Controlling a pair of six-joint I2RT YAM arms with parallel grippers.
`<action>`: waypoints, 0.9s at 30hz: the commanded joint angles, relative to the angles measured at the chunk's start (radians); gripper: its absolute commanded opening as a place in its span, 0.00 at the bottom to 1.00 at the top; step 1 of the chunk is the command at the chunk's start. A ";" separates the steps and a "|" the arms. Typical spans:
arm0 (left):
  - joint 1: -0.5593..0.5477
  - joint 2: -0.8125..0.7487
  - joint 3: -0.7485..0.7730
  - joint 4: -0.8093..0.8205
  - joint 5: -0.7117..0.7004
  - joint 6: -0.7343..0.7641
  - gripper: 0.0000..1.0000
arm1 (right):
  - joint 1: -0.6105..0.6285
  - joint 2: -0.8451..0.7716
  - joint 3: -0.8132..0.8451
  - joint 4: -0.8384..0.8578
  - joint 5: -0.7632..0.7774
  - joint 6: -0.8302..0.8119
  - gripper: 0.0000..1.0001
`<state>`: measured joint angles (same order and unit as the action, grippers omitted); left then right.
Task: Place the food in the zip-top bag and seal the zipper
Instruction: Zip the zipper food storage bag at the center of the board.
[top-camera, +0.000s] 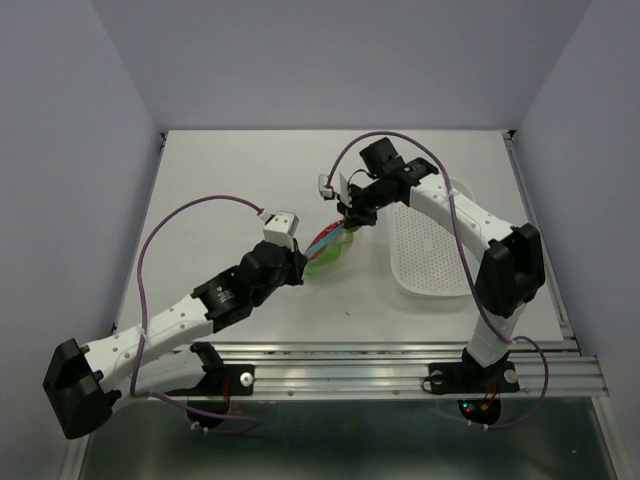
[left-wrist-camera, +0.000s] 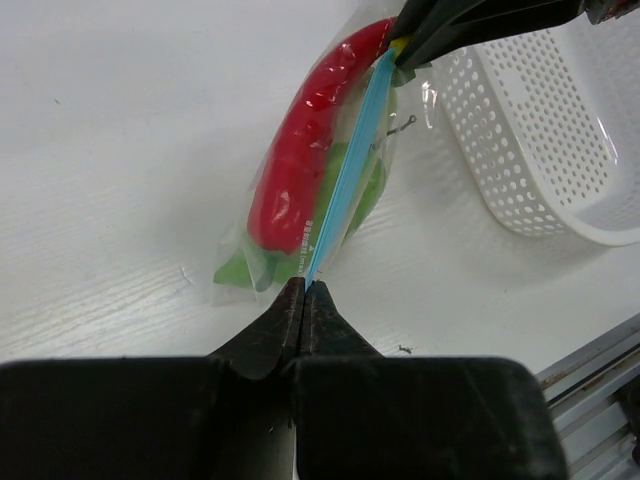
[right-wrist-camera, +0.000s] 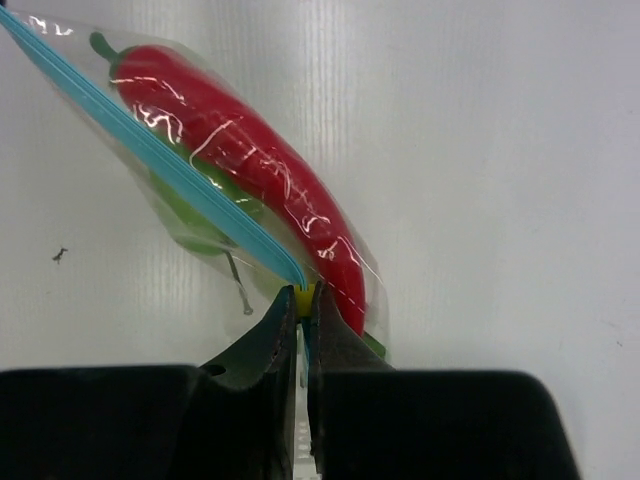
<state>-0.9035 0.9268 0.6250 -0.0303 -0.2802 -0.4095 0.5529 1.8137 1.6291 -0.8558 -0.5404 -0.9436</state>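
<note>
Top external, left gripper (top-camera: 303, 266): pinching the near end of the zipper (left-wrist-camera: 343, 190).
Zip-top bag (top-camera: 328, 248): mid-tabletop, stretched between both grippers, chili (left-wrist-camera: 310, 150) inside.
Handling: likely light, slippery, floppy film; grip the stiffer zipper.
Right gripper (top-camera: 352, 222): clamped on the zipper's far end.

No legible text or labels.
</note>
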 joint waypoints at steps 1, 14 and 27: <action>-0.006 -0.069 0.035 -0.100 -0.073 -0.022 0.00 | -0.094 0.007 0.037 0.109 0.299 -0.006 0.01; -0.006 -0.068 0.045 -0.131 -0.097 -0.044 0.00 | -0.188 0.009 -0.021 0.268 0.467 0.005 0.01; -0.006 -0.080 0.050 -0.154 -0.116 -0.061 0.00 | -0.240 0.026 -0.035 0.386 0.575 -0.004 0.01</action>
<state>-0.9035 0.8982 0.6418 -0.0448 -0.3309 -0.4797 0.4583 1.8145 1.6012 -0.6746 -0.3862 -0.8902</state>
